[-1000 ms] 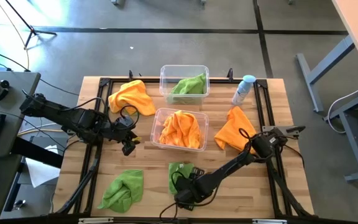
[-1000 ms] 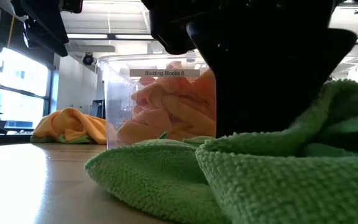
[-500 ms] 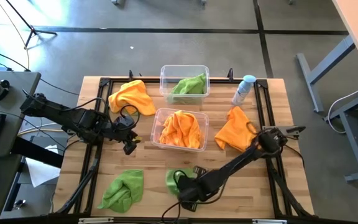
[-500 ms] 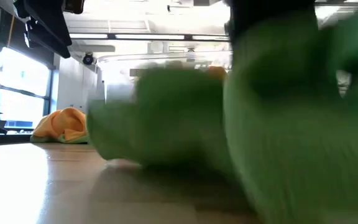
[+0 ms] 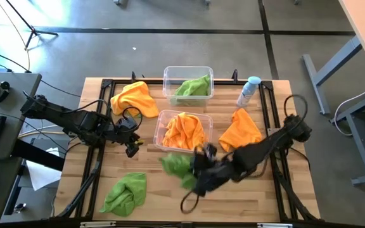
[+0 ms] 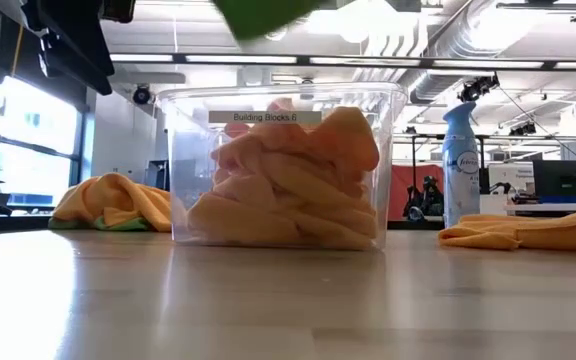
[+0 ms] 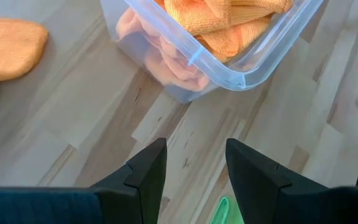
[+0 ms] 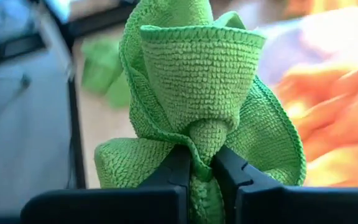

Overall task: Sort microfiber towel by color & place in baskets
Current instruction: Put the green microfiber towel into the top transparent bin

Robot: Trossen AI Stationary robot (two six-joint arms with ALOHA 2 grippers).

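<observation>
My right gripper (image 5: 194, 170) is shut on a lime green towel (image 5: 175, 164) and holds it in the air just near of the basket of orange towels (image 5: 184, 131). The towel's lower end shows at the top of the low view (image 6: 263, 12). The far basket (image 5: 188, 83) holds a green towel. My left gripper (image 5: 132, 147) is open and empty, left of the orange basket (image 7: 229, 68). Loose on the table lie two orange towels (image 5: 134, 98) (image 5: 239, 131) and one green towel (image 5: 124, 193). My right gripper pinches a bunched fold of the green towel (image 8: 202, 140) between its two fingers (image 8: 174, 173), several layers gathered together. The fingers come from the table's right side. The towel is lifted clear of the table and spreads out slack beyond the fingertips.
A pale spray bottle (image 5: 248, 90) stands at the far right, beside the green basket. Black frame rails run along the table's left and right sides. Bare wood lies along the near edge, right of the loose green towel.
My right gripper has shut and gone up and toward the far edge, from near the table's front to just in front of the orange basket. The green towel, which lay on the table, is lifted clear and has gone with it.
</observation>
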